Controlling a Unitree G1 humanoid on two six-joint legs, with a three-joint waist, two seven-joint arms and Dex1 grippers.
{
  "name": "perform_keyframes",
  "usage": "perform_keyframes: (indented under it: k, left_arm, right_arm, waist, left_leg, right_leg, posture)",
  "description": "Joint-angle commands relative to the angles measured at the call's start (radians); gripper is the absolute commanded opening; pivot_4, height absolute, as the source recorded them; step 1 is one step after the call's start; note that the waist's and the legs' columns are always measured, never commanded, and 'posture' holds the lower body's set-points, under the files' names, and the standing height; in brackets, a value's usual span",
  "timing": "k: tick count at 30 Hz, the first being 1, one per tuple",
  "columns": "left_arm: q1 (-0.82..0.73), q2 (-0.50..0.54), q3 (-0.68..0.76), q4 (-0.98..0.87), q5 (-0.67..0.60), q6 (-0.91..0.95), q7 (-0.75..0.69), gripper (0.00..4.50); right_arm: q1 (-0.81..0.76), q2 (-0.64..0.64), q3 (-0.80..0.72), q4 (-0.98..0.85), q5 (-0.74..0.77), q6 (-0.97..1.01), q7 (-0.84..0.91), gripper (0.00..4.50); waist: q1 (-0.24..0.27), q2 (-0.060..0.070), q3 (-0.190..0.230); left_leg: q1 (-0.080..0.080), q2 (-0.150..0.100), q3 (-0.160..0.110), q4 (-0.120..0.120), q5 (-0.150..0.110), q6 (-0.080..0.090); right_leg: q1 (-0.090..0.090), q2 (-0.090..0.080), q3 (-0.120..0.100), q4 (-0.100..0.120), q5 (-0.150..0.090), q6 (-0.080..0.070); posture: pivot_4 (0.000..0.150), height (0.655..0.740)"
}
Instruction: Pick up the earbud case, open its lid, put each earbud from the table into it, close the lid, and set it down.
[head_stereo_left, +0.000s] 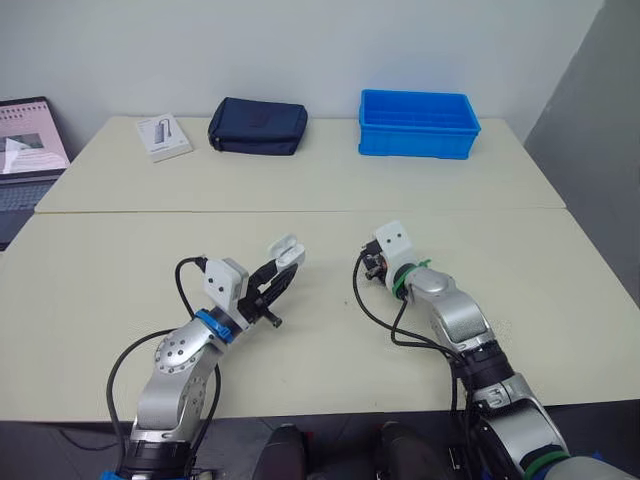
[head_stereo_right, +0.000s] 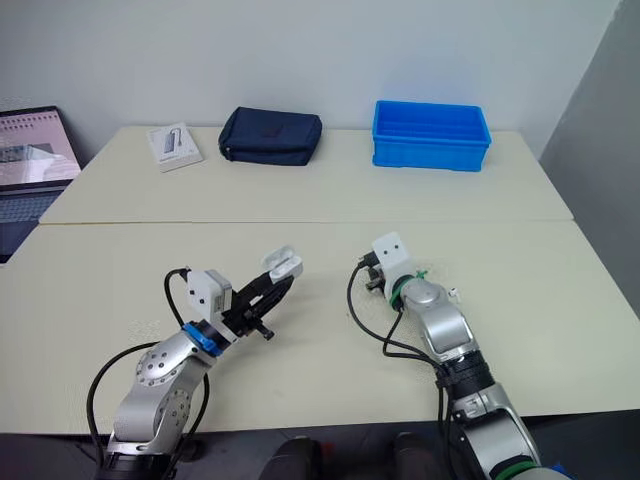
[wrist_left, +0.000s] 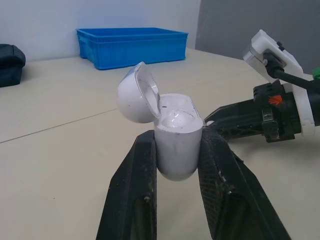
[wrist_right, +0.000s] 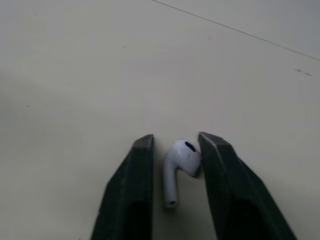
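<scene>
Earbud (wrist_right: 181, 161) looks light, slick, likely to squirt; right jaws apart astride it on table (wrist_right: 75, 75), pinch the bulb; left jaws clamped on open earbud case (wrist_left: 176, 145).

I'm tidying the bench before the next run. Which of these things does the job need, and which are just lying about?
Job: case, lid open; earbud.
Lying about: blue bin; dark pouch; white box; laptop.
</scene>
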Motion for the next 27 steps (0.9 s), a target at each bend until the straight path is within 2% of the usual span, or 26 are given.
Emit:
perform_keyframes:
  k: [1, 4, 8, 12, 15, 18, 27]
  left_arm:
    - [0.0, 0.004, -0.005, -0.055, -0.015, 0.002, -0.008, 0.76]
    - [0.004, 0.011, -0.008, -0.067, -0.021, 0.012, -0.018, 0.76]
    - [0.001, 0.022, -0.006, -0.069, -0.024, 0.02, -0.035, 0.76]
    - [0.001, 0.03, -0.005, -0.076, -0.028, 0.027, -0.036, 0.76]
    - [0.015, 0.031, -0.008, -0.089, -0.027, 0.032, -0.038, 0.76]
    - [0.034, 0.03, -0.013, -0.11, -0.028, 0.045, -0.035, 0.76]
    - [0.052, 0.035, -0.018, -0.13, -0.03, 0.064, -0.049, 0.76]
  right_arm:
    - [0.037, -0.028, -0.015, -0.103, 0.032, 0.064, 0.051, 0.44]
    - [0.081, -0.109, 0.015, -0.255, 0.072, 0.074, 0.169, 0.44]
    - [0.209, -0.365, 0.014, -0.477, 0.133, -0.062, 0.434, 0.44]
    - [0.357, -0.619, -0.069, -0.57, 0.215, -0.196, 0.686, 0.44]
    - [0.471, -0.766, -0.131, -0.546, 0.227, -0.337, 0.824, 0.44]
    - [0.535, -0.839, -0.175, -0.48, 0.231, -0.454, 0.903, 0.44]
    - [0.462, -0.91, -0.113, -0.202, 0.152, -0.704, 1.088, 0.44]
  waist:
    - [0.001, 0.0, 0.0]
    - [0.002, 0.0, 0.0]
    - [0.003, 0.0, 0.0]
    - [0.002, 0.0, 0.0]
    - [0.001, 0.0, 0.0]
    - [-0.002, 0.0, 0.001]
    - [0.0, -0.001, 0.001]
  left_leg:
    - [0.0, 0.0, 0.0, 0.0, 0.0, 0.0]
    - [-0.001, 0.0, 0.0, 0.0, 0.0, 0.0]
    - [-0.001, 0.0, 0.0, 0.0, 0.0, 0.0]
    - [-0.001, 0.0, -0.001, 0.0, 0.0, 0.0]
    - [-0.001, 0.0, 0.0, 0.0, 0.0, 0.0]
    - [0.0, 0.0, 0.0, 0.0, 0.0, 0.0]
    - [0.0, 0.0, 0.001, 0.0, 0.0, 0.0]
  right_leg:
    - [0.0, 0.0, 0.0, 0.0, 0.0, 0.0]
    - [0.0, 0.0, 0.0, -0.001, 0.0, 0.0]
    - [-0.001, 0.0, -0.001, -0.001, 0.0, 0.0]
    - [0.0, 0.0, -0.001, -0.002, -0.001, 0.0]
    - [0.0, 0.0, -0.001, -0.002, -0.001, 0.0]
    - [0.0, 0.0, -0.001, -0.002, -0.001, 0.0]
    - [0.0, 0.0, 0.0, -0.002, -0.001, 0.0]
  posture:
    - [0.15, 0.7218]
    - [0.15, 0.7218]
    - [0.15, 0.7218]
    - [0.15, 0.7218]
    - [0.15, 0.7218]
    - [0.15, 0.7218]
    - [0.15, 0.7218]
